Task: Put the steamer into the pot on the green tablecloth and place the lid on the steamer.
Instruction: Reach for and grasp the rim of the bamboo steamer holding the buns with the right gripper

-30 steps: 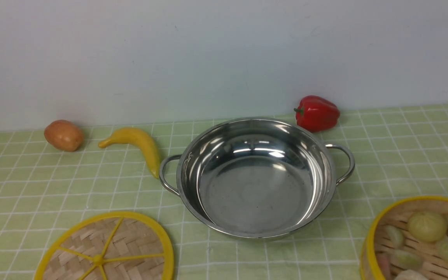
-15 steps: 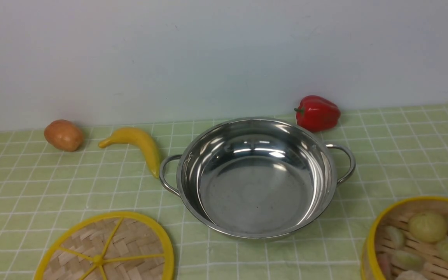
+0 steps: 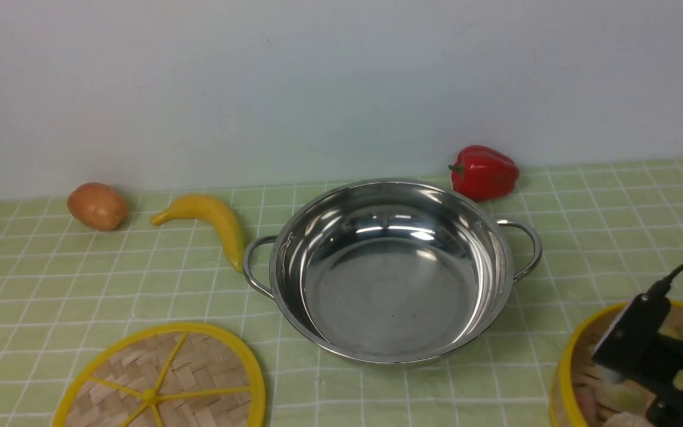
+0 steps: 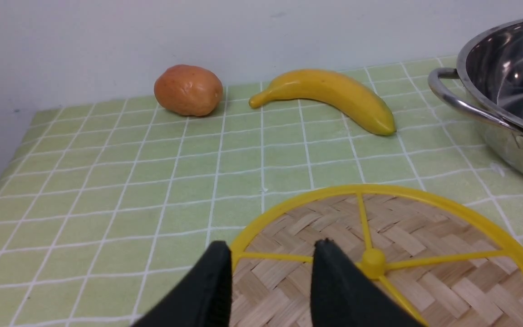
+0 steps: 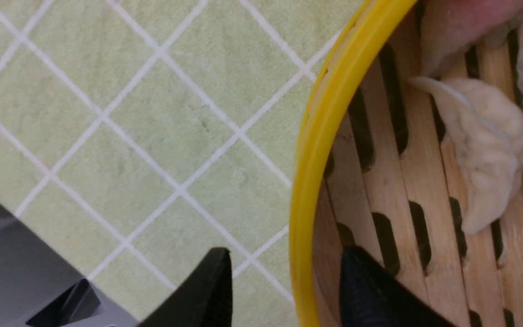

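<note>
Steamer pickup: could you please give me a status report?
Right gripper open, straddling steamer rim. Left gripper open by lid. Pot empty; nothing between it and steamer.

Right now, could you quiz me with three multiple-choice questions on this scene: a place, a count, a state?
1. Where is the red pepper? A inside the pot; B behind the pot, near the wall; C touching the potato.
2. How many loose fruits and vegetables lie on the green tablecloth? A two; B three; C five.
3. The right gripper is: A shut on the banana; B open inside the pot; C open, a finger either side of the steamer's rim.
Answers: 1 B, it sits beyond the pot's far rim. 2 B: potato, banana, pepper. 3 C, the right wrist view shows the yellow rim between its open fingers.
</note>
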`<control>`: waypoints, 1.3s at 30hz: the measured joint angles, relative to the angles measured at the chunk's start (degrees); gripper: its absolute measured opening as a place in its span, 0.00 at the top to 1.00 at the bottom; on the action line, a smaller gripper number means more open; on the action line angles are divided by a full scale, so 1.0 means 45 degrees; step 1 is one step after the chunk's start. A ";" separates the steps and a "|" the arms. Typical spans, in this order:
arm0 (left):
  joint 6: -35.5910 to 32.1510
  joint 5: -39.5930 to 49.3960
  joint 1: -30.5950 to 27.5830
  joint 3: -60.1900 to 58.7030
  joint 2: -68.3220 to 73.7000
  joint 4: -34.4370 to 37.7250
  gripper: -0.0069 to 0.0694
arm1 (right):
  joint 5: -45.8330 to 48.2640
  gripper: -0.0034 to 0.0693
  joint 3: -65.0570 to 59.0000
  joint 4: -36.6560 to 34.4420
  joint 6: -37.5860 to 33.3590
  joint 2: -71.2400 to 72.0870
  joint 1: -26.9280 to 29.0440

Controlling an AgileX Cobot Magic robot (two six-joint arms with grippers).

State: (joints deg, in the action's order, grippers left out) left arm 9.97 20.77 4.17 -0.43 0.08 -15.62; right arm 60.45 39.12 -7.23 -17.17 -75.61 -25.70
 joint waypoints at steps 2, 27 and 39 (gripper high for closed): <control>0.0000 0.0000 0.0000 0.0000 0.0000 0.0000 0.59 | -0.0157 0.49 0.0000 0.0153 0.0018 -0.0346 0.0000; 0.0000 0.0000 0.0000 0.0000 0.0000 0.0000 0.59 | -0.0692 0.87 0.0130 0.0650 0.1364 -0.2475 -0.0027; 0.0000 0.0000 0.0000 0.0000 0.0000 0.0000 0.59 | 0.2298 0.87 0.2570 0.0979 0.2011 -0.0300 -0.0027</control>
State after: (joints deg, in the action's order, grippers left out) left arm 9.97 20.77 4.17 -0.43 0.08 -15.62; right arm 70.79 50.68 -2.82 -8.12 -76.95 -25.82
